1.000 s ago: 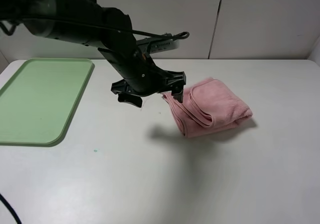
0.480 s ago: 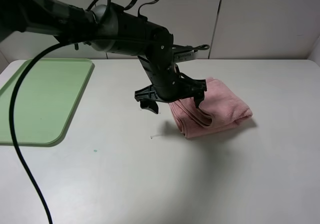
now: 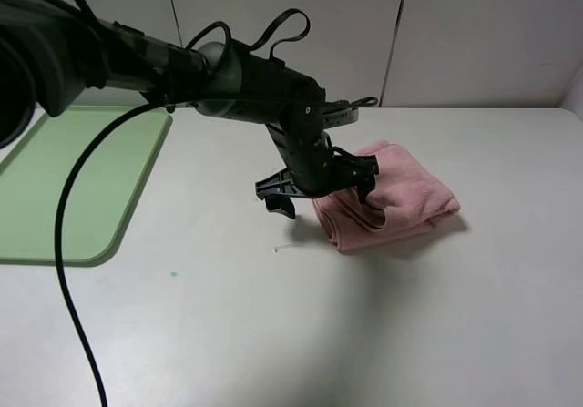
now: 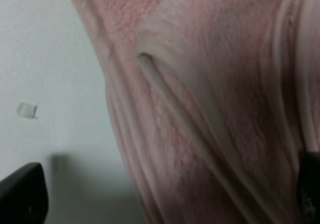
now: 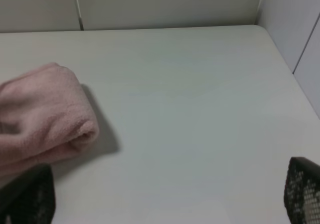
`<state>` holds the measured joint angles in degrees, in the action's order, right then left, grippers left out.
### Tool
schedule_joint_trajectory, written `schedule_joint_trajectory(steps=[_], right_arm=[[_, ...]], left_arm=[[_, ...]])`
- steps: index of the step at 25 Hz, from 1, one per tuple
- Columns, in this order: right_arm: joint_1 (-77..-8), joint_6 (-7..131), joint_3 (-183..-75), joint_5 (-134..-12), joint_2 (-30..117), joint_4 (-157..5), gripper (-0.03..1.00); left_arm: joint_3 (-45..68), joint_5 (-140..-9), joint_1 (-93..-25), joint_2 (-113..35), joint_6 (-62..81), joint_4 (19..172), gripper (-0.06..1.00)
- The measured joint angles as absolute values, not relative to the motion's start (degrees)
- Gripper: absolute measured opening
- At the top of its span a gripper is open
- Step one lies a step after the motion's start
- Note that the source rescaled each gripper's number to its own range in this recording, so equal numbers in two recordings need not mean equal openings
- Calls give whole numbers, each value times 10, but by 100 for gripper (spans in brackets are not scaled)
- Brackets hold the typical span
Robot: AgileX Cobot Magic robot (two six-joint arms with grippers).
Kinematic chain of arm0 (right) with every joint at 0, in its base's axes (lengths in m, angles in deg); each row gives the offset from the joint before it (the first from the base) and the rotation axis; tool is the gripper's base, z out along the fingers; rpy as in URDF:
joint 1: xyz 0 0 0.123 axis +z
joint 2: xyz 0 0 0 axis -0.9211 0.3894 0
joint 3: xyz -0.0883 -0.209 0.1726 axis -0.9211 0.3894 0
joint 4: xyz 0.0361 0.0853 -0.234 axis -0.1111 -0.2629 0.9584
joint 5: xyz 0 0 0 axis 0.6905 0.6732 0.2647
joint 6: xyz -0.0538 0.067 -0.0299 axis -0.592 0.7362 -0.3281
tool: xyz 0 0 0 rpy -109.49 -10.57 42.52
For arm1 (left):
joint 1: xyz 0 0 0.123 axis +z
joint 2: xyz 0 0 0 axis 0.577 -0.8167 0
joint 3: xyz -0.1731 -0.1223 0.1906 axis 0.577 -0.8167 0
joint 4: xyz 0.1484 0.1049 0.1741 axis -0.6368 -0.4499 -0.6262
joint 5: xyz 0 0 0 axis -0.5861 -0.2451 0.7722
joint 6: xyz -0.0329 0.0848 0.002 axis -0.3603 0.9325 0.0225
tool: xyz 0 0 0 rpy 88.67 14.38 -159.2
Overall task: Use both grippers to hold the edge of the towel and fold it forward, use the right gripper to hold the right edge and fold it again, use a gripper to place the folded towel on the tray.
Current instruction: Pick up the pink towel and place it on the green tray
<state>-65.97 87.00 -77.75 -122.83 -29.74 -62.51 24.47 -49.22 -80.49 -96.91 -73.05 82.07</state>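
Observation:
The pink towel [image 3: 405, 193] lies folded into a thick bundle on the white table, right of centre. My left gripper [image 3: 321, 188] reaches across from the left and hangs open low over the bundle's left end, one finger [image 3: 277, 199] over bare table, the other [image 3: 365, 175] over the cloth. Its wrist view is filled with the towel [image 4: 200, 108], layered hems running across; the black fingertips [image 4: 22, 194] stand far apart. The right gripper [image 5: 165, 196] is open and empty, well back from the towel [image 5: 42, 116]. The light-green tray [image 3: 64, 179] lies at the far left.
A small white scrap [image 3: 282, 248] lies on the table just left of the towel, also visible as the scrap [image 4: 26, 109] in the left wrist view. A tiny green speck [image 3: 173, 273] sits nearer the front. White wall panels stand behind the table.
My left gripper has travelled right and downward, from beside the towel's left end to low over it. Its jaws stayed wide. The towel has not moved.

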Motion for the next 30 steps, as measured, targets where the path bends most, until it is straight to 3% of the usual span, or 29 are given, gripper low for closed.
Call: schedule_joint_trajectory(steps=[9, 12, 23, 30], right_arm=[[-660, 870, -778, -1228, -297, -625, 100], [-660, 870, -778, -1228, -297, -625, 100], [-660, 870, -778, -1228, -297, -625, 100], [-660, 870, -778, -1228, -297, -625, 100]], left_arm=[[265, -517, -808, -992, -738, 821, 100], [265, -534, -808, -995, -738, 821, 95], [265, -564, -808, -1006, -739, 829, 49], [265, -574, -808, -1008, -739, 825, 13]])
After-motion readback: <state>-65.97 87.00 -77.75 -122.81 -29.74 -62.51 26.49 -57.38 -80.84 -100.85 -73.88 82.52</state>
